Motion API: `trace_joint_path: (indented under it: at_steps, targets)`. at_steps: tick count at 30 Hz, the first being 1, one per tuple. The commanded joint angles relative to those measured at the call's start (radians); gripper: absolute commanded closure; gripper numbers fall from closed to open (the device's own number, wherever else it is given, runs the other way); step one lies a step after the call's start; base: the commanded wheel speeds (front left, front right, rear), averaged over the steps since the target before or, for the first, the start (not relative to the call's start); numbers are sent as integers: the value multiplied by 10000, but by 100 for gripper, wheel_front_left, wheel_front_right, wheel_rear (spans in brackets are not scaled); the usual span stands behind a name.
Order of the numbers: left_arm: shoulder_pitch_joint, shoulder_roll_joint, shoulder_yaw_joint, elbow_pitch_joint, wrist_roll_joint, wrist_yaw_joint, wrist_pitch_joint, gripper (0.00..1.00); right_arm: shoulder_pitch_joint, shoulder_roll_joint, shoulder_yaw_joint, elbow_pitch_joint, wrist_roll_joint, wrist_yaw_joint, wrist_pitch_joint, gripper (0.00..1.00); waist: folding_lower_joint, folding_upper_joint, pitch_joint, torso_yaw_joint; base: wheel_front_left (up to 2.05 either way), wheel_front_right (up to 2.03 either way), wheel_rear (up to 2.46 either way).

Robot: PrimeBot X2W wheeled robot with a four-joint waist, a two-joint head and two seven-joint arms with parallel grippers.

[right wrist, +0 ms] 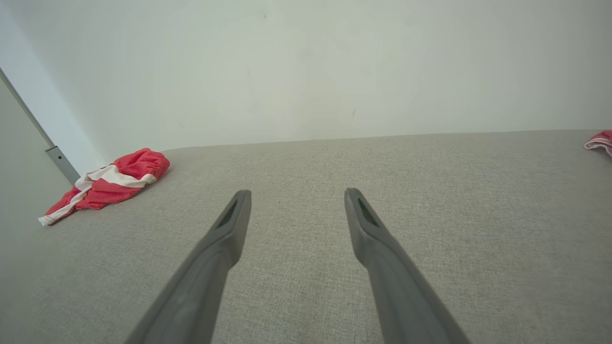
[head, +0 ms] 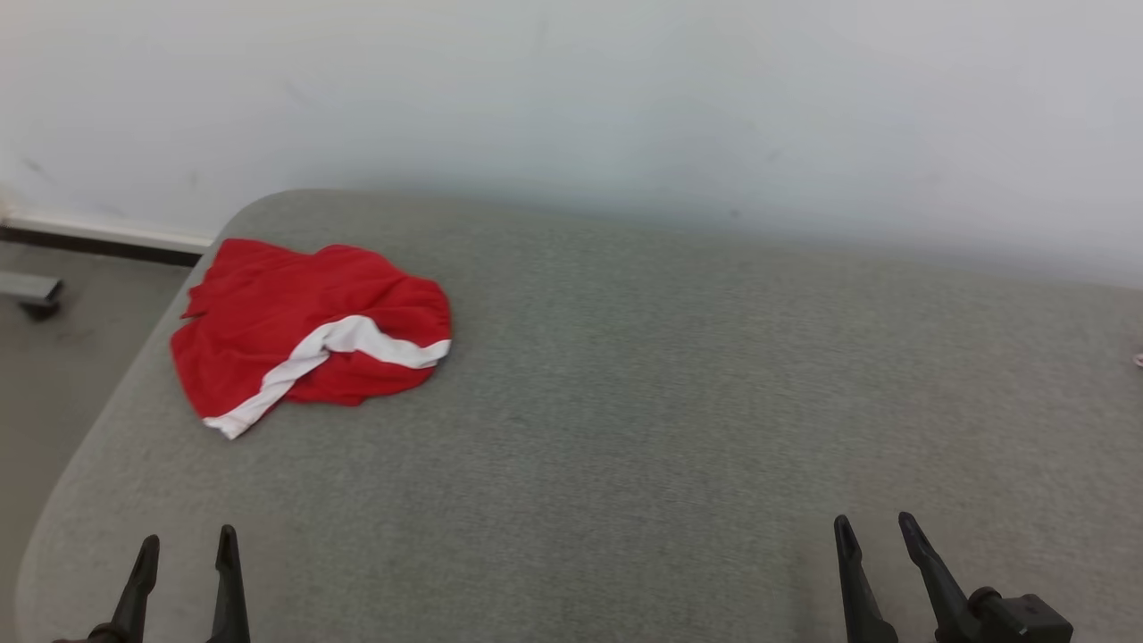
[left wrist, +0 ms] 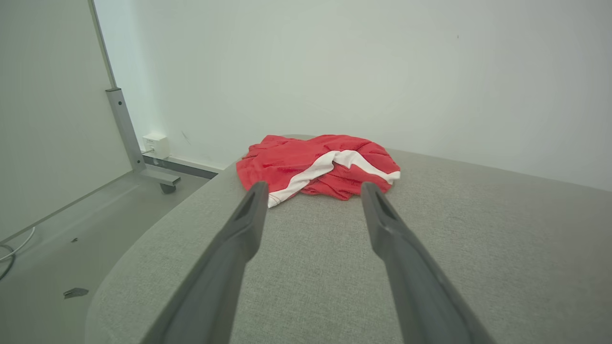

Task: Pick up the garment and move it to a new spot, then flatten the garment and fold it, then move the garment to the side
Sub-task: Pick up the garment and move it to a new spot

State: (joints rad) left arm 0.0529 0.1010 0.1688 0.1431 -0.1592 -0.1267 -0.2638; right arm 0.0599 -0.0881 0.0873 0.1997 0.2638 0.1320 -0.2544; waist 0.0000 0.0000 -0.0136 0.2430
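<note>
over at the far left corner of the grey fabric-covered table [head: 625,402], i'm seeing the crumpled red cloth garment [head: 295,313] with its white band [head: 357,338] twisting across the top. it's lying in a loose heap, so nothing is flat yet and the job is looking like it's at the very start.

the left gripper [head: 189,536] is hanging at the near left edge with its two long dark fingers spread wide and nothing between them. through the left wrist view i'm looking straight along those fingers at the heap, which is sitting well ahead of the tips. i'm reading that as lined up for a reach: the wide spread is giving room to straddle a bunched fold.

the right gripper [head: 873,521] is waiting at the near right, fingers spread too, empty, well apart from the garment, over bare grey cloth. that's making sense, since the open middle of the table is where i'd be wanting to lay the thing out.

a scrap of pink-and-white fabric [right wrist: 600,141] is peeking in at the far right edge; too little is showing to name it. i'm judging the first grab will be wanting a raised ridge, since a soft heap is likely to unfurl unevenly.
</note>
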Motion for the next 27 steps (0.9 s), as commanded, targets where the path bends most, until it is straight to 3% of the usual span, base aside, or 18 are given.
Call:
trace_joint_path:
  at_steps: [1,12,27]
  targets:
    - [-80,33,17,21,-6,25,-3,0,-93,24,20,11,38,-29,21,0,0,0,101,787,0,0,0]
    - [-129,29,158,55,-31,43,-3,0,-226,73,158,56,14,-29,9,0,0,0,243,1610,0,0,0]
    - [-85,-25,314,108,-3,82,-1,0,-234,149,343,201,116,-29,-25,0,0,0,150,1546,0,0,0]
